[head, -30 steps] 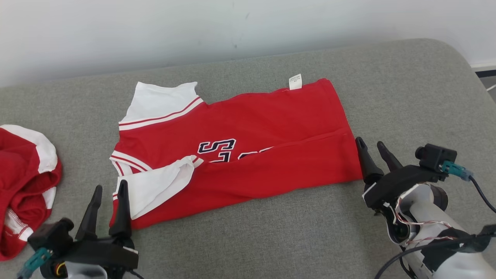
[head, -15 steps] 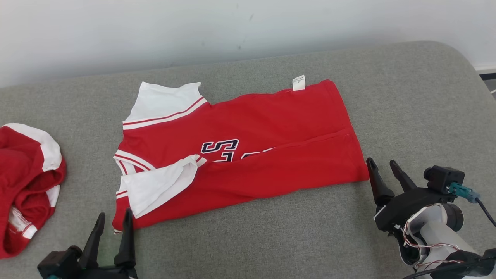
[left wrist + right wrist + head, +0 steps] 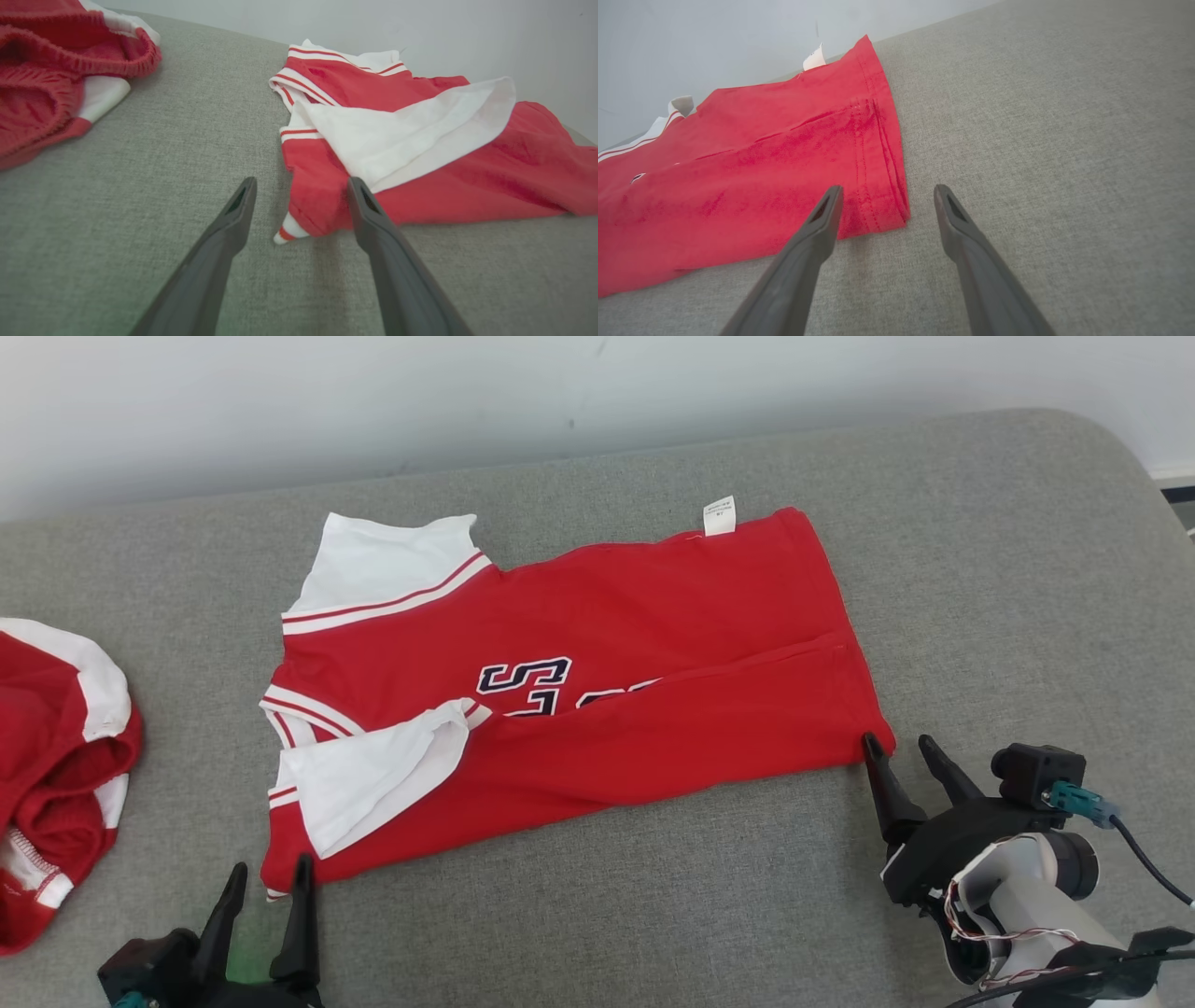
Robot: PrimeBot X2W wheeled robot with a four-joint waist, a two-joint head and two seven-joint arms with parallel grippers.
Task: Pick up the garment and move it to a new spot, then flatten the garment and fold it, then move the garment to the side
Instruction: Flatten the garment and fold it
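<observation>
Head view: the garment (image 3: 597,709), a red jersey with white sleeves and dark lettering, is lying folded lengthwise on the grey surface (image 3: 653,915), with its white label (image 3: 719,515) sticking out from the far edge. The left tool (image 3: 271,864) is standing at the garment's near left corner, fingers parted and grasping nothing, with one fingertip overlapping the red hem there. The right tool (image 3: 897,739) is standing at the garment's near right corner, likewise spread and empty, its inner fingertip right at the corner. Half a second ago that tool was sitting clear of the corner, out to the garment's right. A second ago it was beside the right hem, farther up. The left tool was then reaching over the edge of the white sleeve (image 3: 373,784); now it is sitting back at the corner. The camera has shifted slightly, and the garment is keeping its shape. A second red garment (image 3: 47,784) is lying crumpled well to the left of the folded one.

Left wrist view: the left tool (image 3: 302,181) is pointing at the near corner of the garment (image 3: 467,186), which is lying between the two spread fingers. Whether either finger is touching the cloth I cannot tell.

Right wrist view: the right tool (image 3: 888,187) is straddling the stitched hem corner of the garment (image 3: 738,196), fingers wide and gripping nothing.
</observation>
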